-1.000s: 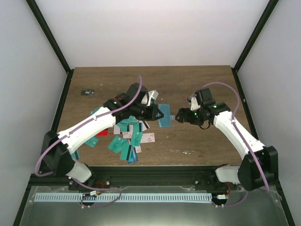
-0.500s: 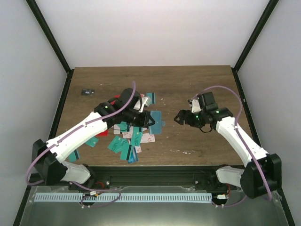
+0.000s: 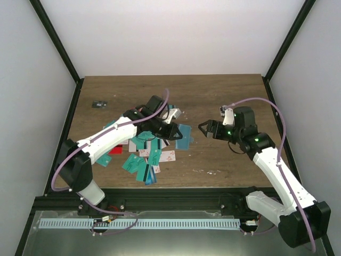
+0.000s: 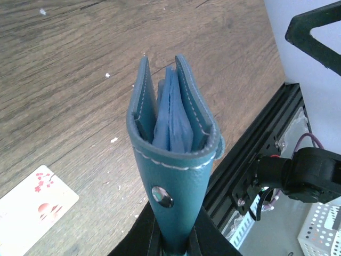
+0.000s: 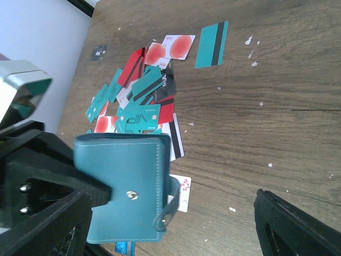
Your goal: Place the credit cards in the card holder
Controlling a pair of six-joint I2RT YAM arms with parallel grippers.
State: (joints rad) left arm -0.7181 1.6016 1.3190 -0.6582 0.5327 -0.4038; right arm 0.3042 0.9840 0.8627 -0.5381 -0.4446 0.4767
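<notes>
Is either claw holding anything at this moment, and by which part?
The left claw clamps the card holder by the end with the snap stud, its open edges pointing away. The right claw is open and holds nothing.

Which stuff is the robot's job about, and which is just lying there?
For the job: the card holder, held by the left gripper; the credit cards; the open right gripper.
Just lying about: white crumbs.
</notes>
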